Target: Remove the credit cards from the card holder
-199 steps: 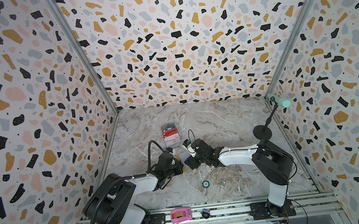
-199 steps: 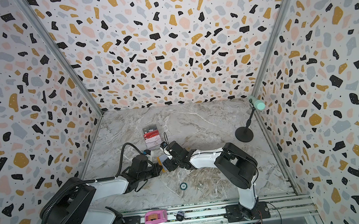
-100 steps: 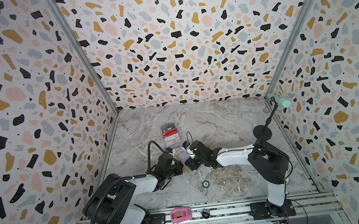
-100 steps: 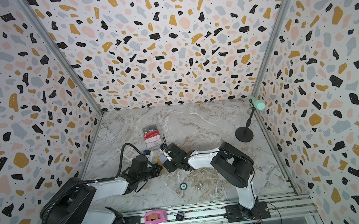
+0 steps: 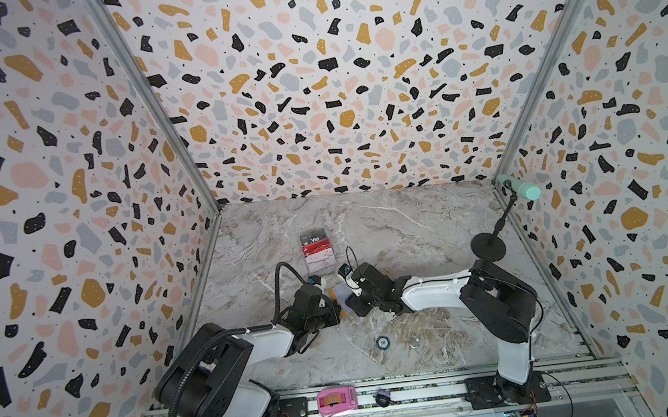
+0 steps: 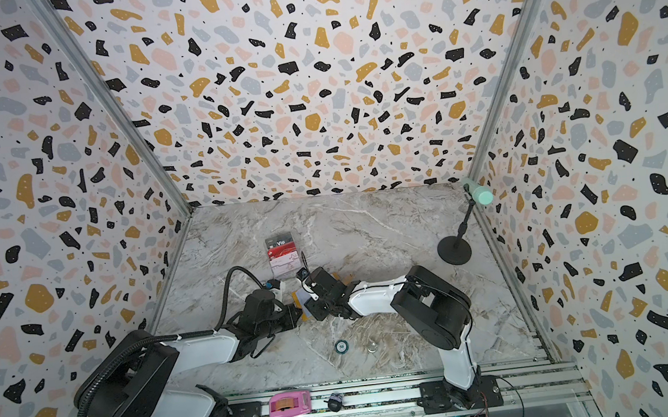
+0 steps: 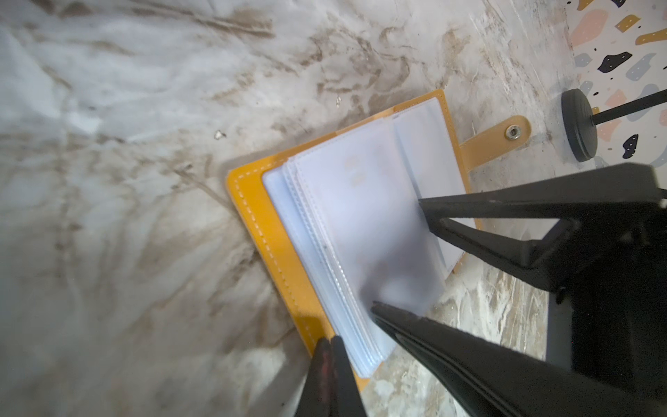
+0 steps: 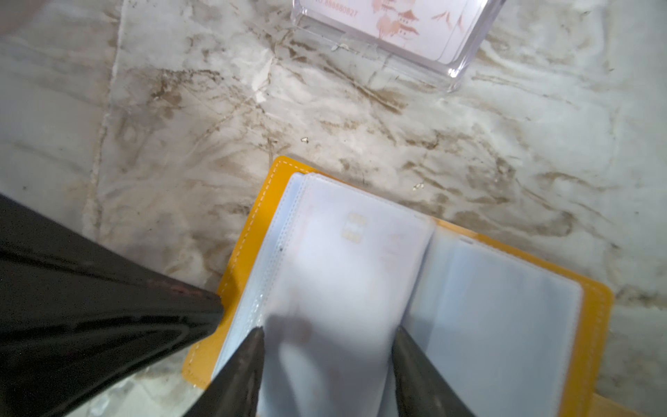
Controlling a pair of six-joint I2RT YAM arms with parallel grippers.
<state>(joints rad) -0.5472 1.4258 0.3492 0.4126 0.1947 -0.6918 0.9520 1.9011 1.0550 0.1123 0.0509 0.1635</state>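
- Your right claw [image 5: 353, 299] and left claw [image 5: 333, 310] meet tip to tip over the open card holder [image 5: 335, 291] in both top views. Just beyond them, close to the card holder, a clear stand [image 5: 321, 263] holds three credit cards [image 5: 315, 242].
- In the left wrist view, your left claw [image 7: 326, 343] is closed, its tips on a corner of the yellow cover. Just beside it, the right claw [image 7: 397, 254] has its jaws apart, astride a lifted sleeve [image 7: 368, 216].
- In the right wrist view, a pale card [image 8: 355, 225] with a faint chip sits inside that sleeve, between the jaws. You cannot tell whether they touch it.
- By my reading, three cards are out and at least this one is left to pull.
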